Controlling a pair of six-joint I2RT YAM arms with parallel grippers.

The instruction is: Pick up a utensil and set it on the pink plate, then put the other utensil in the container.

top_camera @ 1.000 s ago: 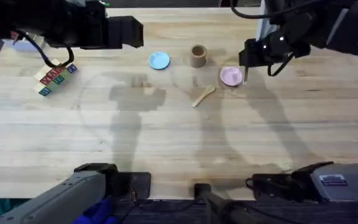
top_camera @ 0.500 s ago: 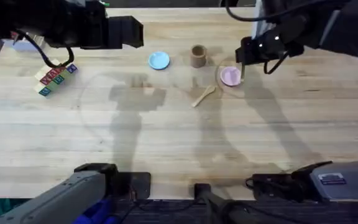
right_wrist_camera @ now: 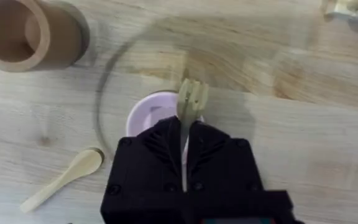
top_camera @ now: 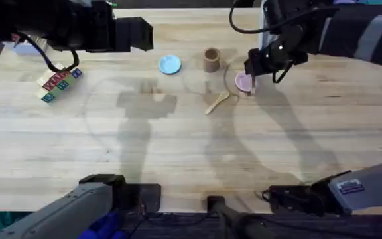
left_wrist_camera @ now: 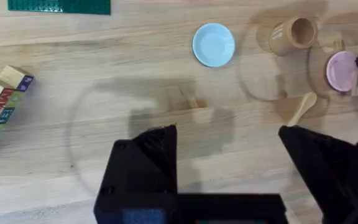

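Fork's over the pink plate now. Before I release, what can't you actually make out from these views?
- Small pale wooden fork: in the right wrist view the black right gripper covers its handle; tines show.
- Small round pink plate: the gripper hides most of it there, so fork-to-plate contact is unclear.
- Overhead: the right gripper overlaps the plate's edge; the fork is too small to make out.
- Small pale wooden spoon: the handle end is cut off by the left gripper's finger.

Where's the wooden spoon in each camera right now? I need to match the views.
Overhead: the wooden spoon lies on the table below the tan cup, left of the pink plate.
Left wrist: the spoon is below the cup, down-left of the plate.
Right wrist: the spoon is beside the plate.
Shared landmark: the tan cup.
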